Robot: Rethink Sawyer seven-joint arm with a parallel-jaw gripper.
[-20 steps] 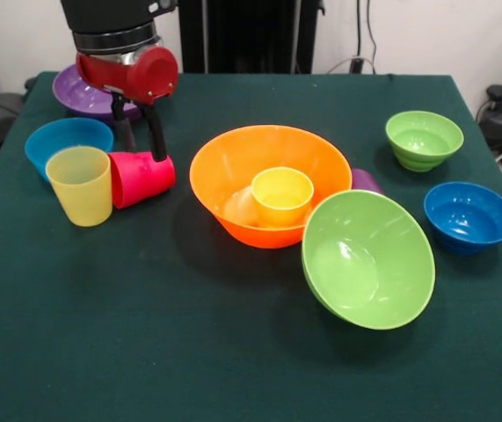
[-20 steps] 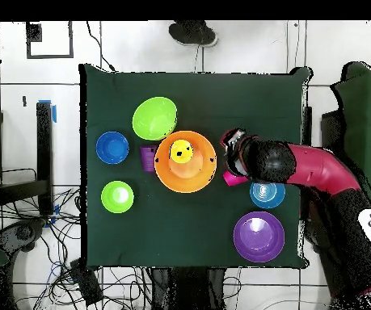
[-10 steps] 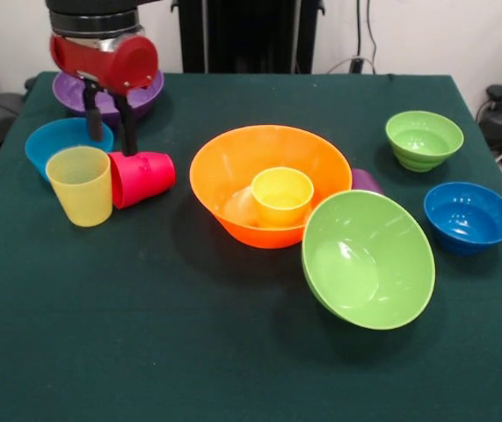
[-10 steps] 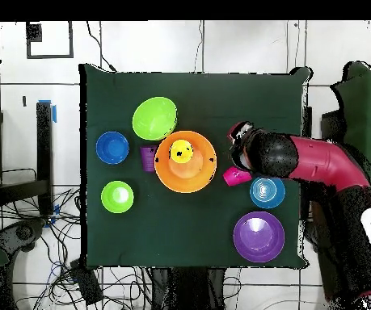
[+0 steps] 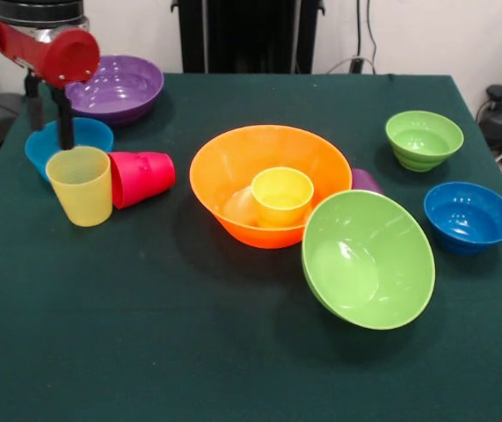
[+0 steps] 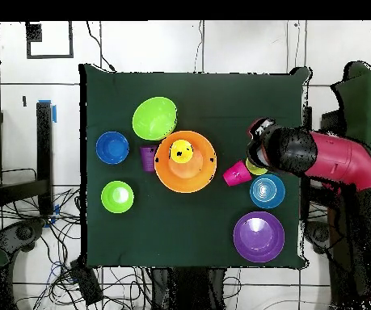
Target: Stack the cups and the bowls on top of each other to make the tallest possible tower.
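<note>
Probably light, slick, stiff: red-pink cup tipped sideways, best pinched at rim. Fingers released, grasping nothing, above cloth beside pale yellow cup.

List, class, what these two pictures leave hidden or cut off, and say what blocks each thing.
- Purple cup: front view, mostly hidden behind the orange bowl.
- Pale yellow cup: overhead view, mostly covered by the arm.
- End effector: front view, upper arm cut by the top edge.
- Blue bowl: front view, partly behind the cup and end effector.

Glossy plastic bowls; ribbed cups; matt cloth table.
</note>
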